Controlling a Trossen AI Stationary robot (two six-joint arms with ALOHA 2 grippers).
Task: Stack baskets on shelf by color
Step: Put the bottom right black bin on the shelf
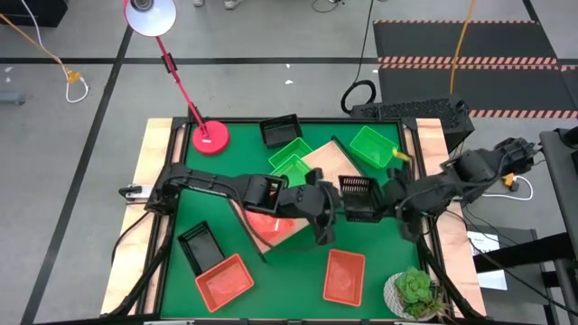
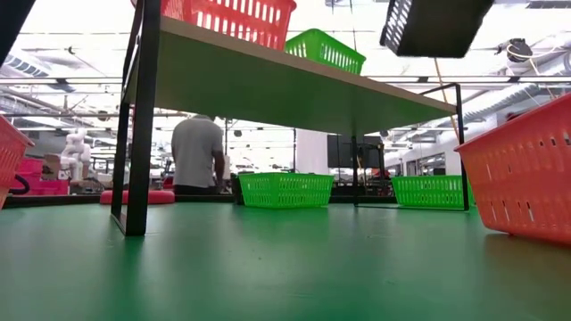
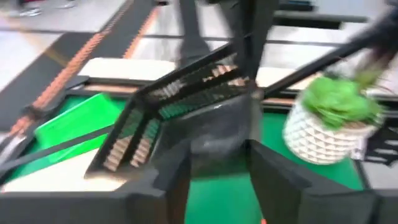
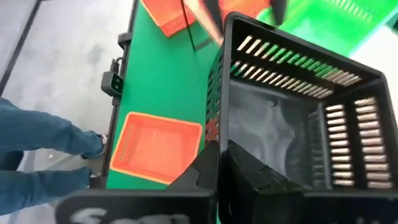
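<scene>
1. The black basket point(image 1: 358, 191) hung in the air by the edge of the shelf point(image 1: 318, 162), lifted off the bench point(image 1: 379, 271). The right gripper point(image 4: 219, 163) had its fingers clamped on the basket's rim wall.
2. The left gripper point(image 1: 327, 209) was just beside the same basket. Its fingers were apart.
3. My worry: the grip was on one wall only, so the basket might tilt or slip. The two arms were very close and could bump each other.
4. An orange-red basket point(image 1: 274, 222) and a green basket point(image 1: 291, 159) already lay on the shelf, so the black one could land on a wrong colour.
5. The low view showed the basket well above the board; the high view did not show this height.
6. The right wrist view showed the pinch on the rim.
7. The left wrist view showed the plant pot point(image 3: 328, 127) behind.
</scene>
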